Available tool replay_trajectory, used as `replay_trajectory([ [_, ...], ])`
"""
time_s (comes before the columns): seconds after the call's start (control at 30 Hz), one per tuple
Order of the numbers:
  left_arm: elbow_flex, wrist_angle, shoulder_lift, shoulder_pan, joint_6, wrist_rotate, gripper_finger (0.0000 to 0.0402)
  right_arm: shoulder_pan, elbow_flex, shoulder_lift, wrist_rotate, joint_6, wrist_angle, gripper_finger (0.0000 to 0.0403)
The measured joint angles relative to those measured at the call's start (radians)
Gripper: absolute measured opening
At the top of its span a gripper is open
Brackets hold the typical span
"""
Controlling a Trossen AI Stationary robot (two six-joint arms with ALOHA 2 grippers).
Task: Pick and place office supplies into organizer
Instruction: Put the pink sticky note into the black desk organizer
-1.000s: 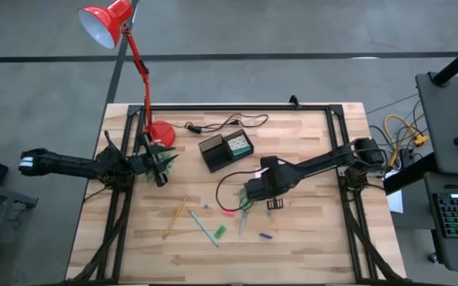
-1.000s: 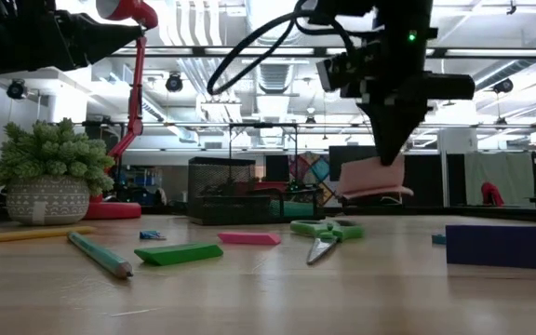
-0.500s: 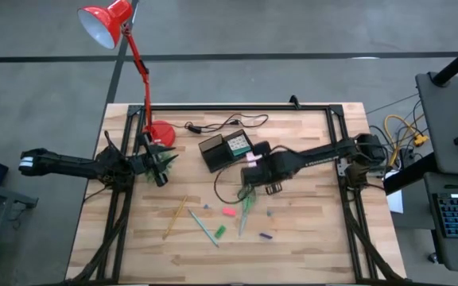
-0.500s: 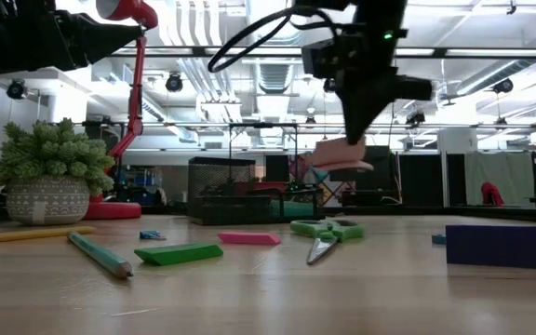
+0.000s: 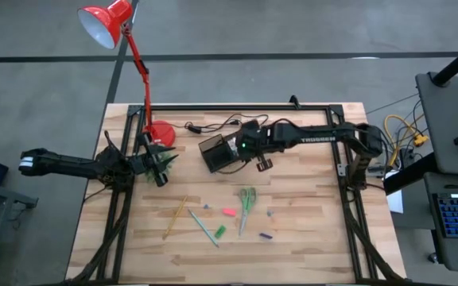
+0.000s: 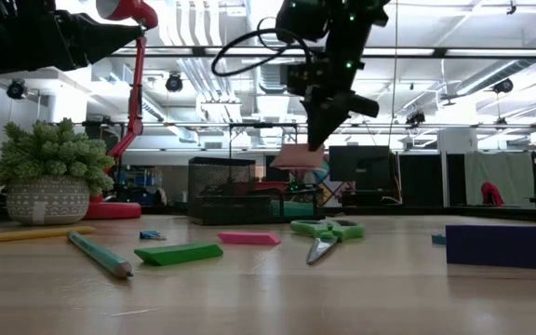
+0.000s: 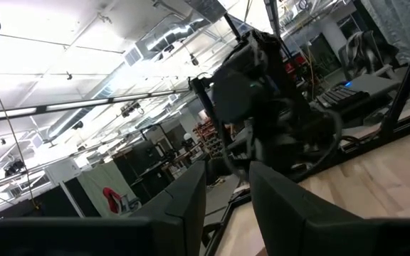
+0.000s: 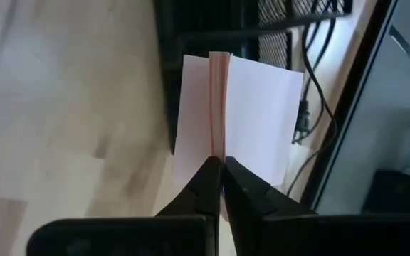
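At the left edge of the table (image 5: 308,230), the left gripper (image 5: 159,176) hangs in the air above a small potted plant (image 6: 49,181), its two fingers (image 7: 191,206) a little apart with nothing between them. Behind it stands a red lamp (image 5: 106,22), its round base (image 5: 161,133) on the wood near a black cable (image 5: 225,123). Toward the front lie the loose supplies, well apart from the tray: a yellow pencil (image 5: 175,217), a green pen (image 5: 202,227), a short green piece (image 5: 220,231), a pink piece (image 5: 228,212), green-handled scissors (image 5: 247,202) and a small purple piece (image 5: 265,236). At the back middle sits the black organizer (image 5: 215,152), a mesh tray with a green-dotted cube (image 5: 238,144) in its right compartment. The right gripper (image 5: 241,146) hangs over that tray, pinched tight on the edge of a pink sticky-note pad (image 8: 235,121). In the low view the pad (image 6: 298,156) is held in the air just above the top of the tray, not touching it. The right wrist view shows the pad's pages fanning out either side of the closed fingertips (image 8: 206,186), with the tray's mesh wall beyond it.
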Motion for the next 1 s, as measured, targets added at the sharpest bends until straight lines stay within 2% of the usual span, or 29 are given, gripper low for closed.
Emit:
replay_trajectory([
  [0.17,0.0,0.0,0.0,0.0,-0.001,0.0,0.0096,-0.052,-0.002,0.006,-0.082,-0.026,0.037,0.0009],
  [0.7,0.0,0.0,0.002,0.0,-0.002,0.0,0.0096,-0.098,-0.007,0.061,-0.137,-0.185,0.093,0.0009],
  [1.0,0.0,0.0,0.002,0.0,-0.003,0.0,0.0096,-0.138,-0.007,0.109,-0.186,-0.213,0.115,0.0009],
])
